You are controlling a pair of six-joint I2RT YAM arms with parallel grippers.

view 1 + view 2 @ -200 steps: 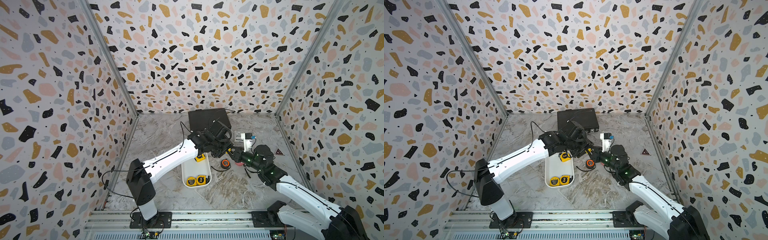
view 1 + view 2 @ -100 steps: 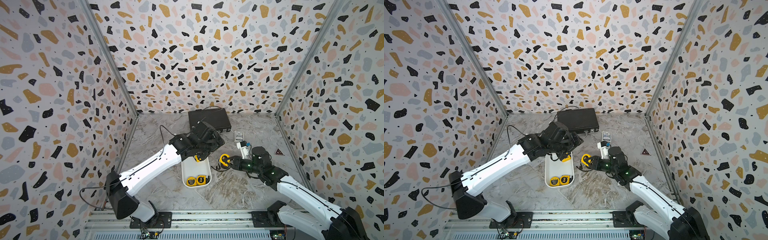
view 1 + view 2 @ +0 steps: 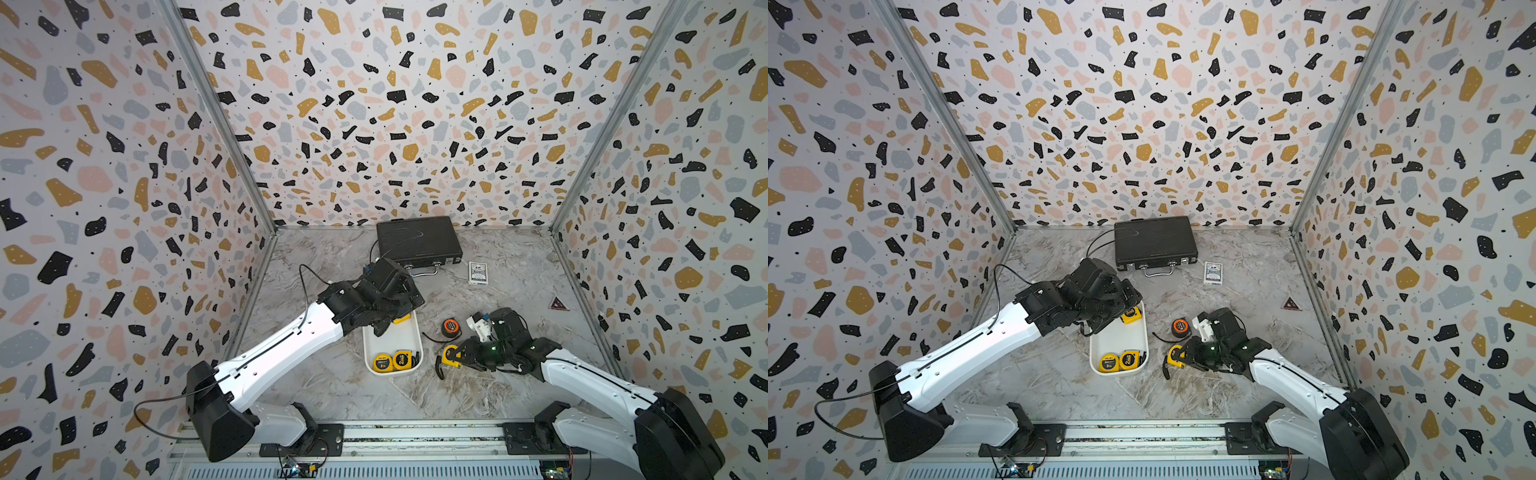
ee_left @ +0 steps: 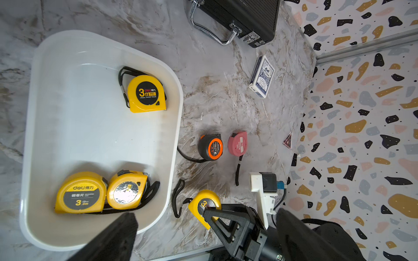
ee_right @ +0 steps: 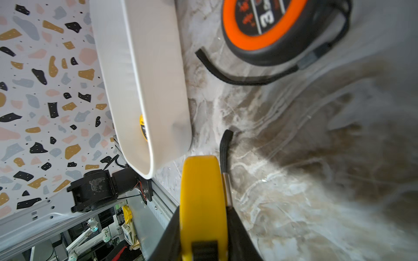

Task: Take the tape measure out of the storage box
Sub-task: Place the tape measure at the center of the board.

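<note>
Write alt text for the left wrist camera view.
A white storage box holds three yellow tape measures. Beside it, the right gripper clamps a fourth yellow one; an orange-black tape, a pink tape, a card deck and a black briefcase lie beyond.

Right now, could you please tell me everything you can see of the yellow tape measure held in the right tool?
The yellow tape measure is a plastic-looking case with a rounded back, a round black label marked 3 and a black slider on its rim. Its black wrist strap trails onto the marbled tabletop. The right tool is shut on its flat faces, holding it outside the white storage box, beside one corner.
</note>
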